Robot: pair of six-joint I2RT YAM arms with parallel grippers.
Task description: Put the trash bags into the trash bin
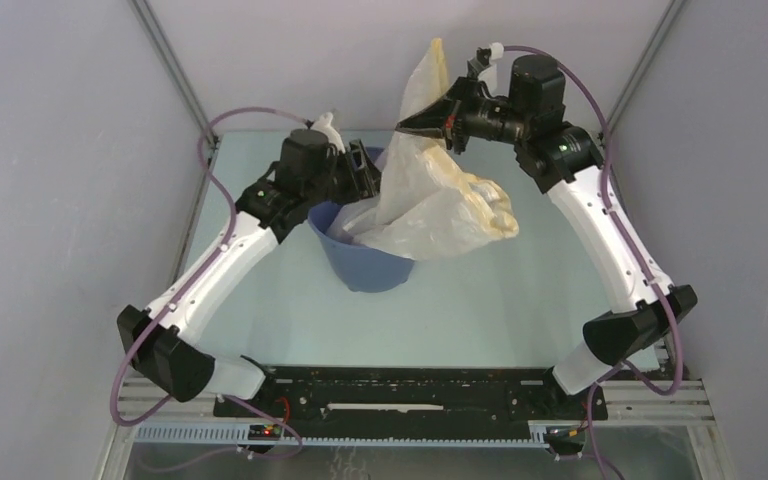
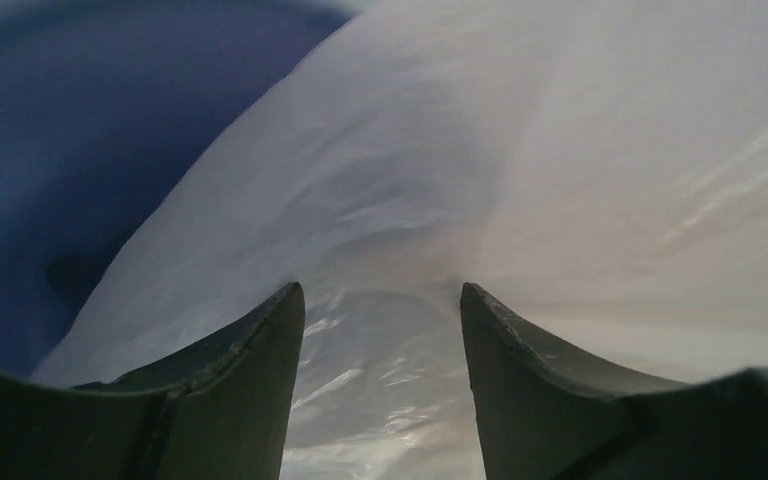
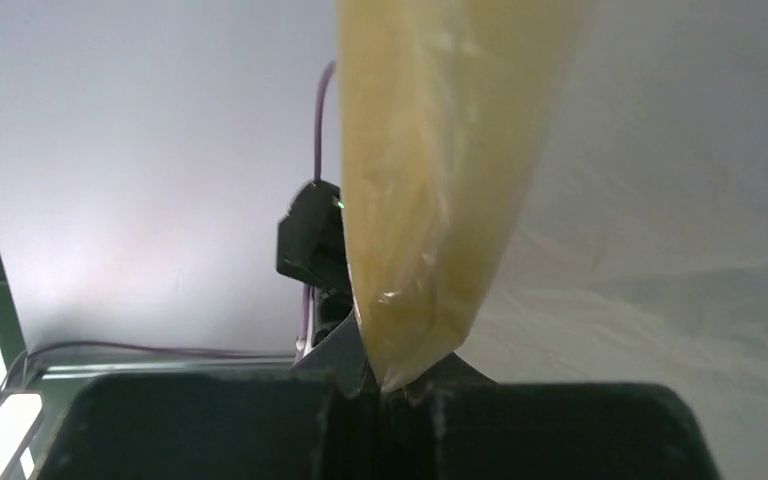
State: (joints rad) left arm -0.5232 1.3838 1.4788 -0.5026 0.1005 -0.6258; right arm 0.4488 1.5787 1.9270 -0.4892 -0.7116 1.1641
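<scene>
The left gripper (image 1: pixel 368 178) sits at the far rim of the trash bin (image 1: pixel 370 265), its mouth pointed into the opening. In the left wrist view its fingers (image 2: pixel 250 380) stand well apart, with crinkled white film filling the gap between them and nothing pinched. The bin's blue inner wall curves away on the left of that view. The bin is a round, smooth blue bucket with slightly tapered walls, resting on the pale tabletop (image 1: pixel 480 300) left of centre. The trash bag (image 1: pixel 430 205) is thin, translucent white plastic, creased and glossy. Its lower end is tucked into the bin's mouth, and the rest billows out over the right side of the rim and rises well above the bin. A pale yellow band (image 1: pixel 490 205) puckers along the bag's bulging right edge and shows again at the raised tip. The right gripper (image 1: pixel 422 125) holds the bag up high, right of the bin. In the right wrist view its jaws are closed tight on a gathered fold of the yellowish film, which stretches up and away from the pinch.
</scene>
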